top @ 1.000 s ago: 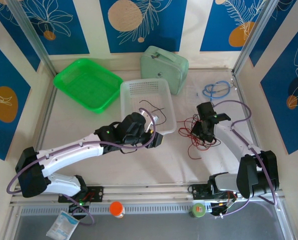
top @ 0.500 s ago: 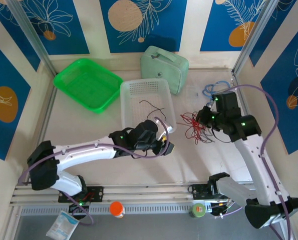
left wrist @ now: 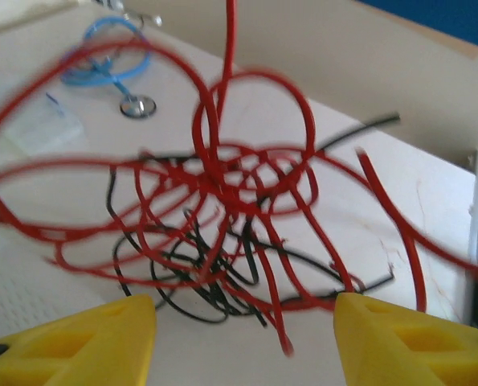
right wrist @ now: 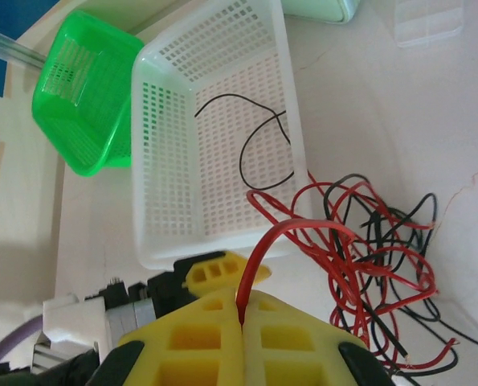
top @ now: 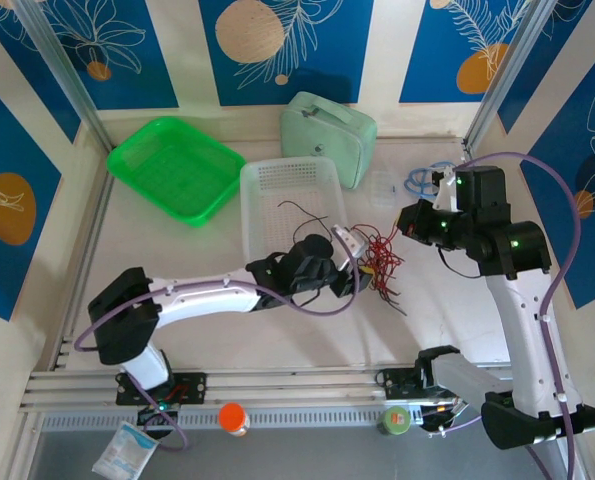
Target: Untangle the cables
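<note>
The cables [top: 379, 262] are a loose tangle of thin red and black wires hanging from my right gripper, right of the white basket. My left gripper [top: 362, 270] hovers at the tangle's left edge. In the left wrist view it [left wrist: 243, 322] is open, with the cables [left wrist: 222, 193] just ahead and a red wire end hanging between its yellow fingertips [left wrist: 110, 338]. Raised above the table's right side, my right gripper [top: 414, 220] is shut on one red wire [right wrist: 259, 257] that arcs down into the cables [right wrist: 375, 257]. A single black wire [right wrist: 255, 137] lies in the basket.
A white mesh basket [top: 282, 180] stands mid-table, with a green tray [top: 172, 165] to its left and a mint pouch [top: 329, 135] behind it. A light-blue coiled cable [top: 429, 178] lies at the back right, near the frame post.
My left gripper has swung right from the basket's front to the tangle and opened a little wider. My right arm has risen, holding the red wire.
</note>
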Action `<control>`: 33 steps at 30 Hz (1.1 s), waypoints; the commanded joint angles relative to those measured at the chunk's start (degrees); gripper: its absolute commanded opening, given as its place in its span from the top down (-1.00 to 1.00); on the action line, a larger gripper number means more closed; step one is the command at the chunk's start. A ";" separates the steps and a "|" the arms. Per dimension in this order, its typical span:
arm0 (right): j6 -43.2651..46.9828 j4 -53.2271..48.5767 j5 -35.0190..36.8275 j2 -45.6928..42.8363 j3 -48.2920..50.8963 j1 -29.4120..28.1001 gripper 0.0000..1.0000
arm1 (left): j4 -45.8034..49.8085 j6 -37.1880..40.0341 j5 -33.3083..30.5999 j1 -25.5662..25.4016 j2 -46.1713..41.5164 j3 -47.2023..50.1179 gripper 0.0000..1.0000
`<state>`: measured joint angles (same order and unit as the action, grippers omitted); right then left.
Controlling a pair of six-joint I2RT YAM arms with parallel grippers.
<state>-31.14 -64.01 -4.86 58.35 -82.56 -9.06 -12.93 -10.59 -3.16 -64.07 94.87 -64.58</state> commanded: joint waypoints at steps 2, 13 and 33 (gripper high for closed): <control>3.04 -1.29 -5.91 -0.23 -1.88 0.87 1.00 | -3.79 3.81 -1.22 0.69 3.43 -6.61 -0.30; 4.59 -1.87 -8.58 -1.32 -1.63 2.28 1.00 | -0.31 1.66 4.04 3.18 16.19 -19.88 -0.10; 2.04 0.73 -14.31 -1.39 -5.83 18.55 1.00 | -8.98 -10.09 15.90 3.87 16.47 -9.87 0.92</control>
<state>-28.34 -64.66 -14.94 56.86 -86.28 8.43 -18.46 -18.15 10.33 -60.01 111.48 -74.37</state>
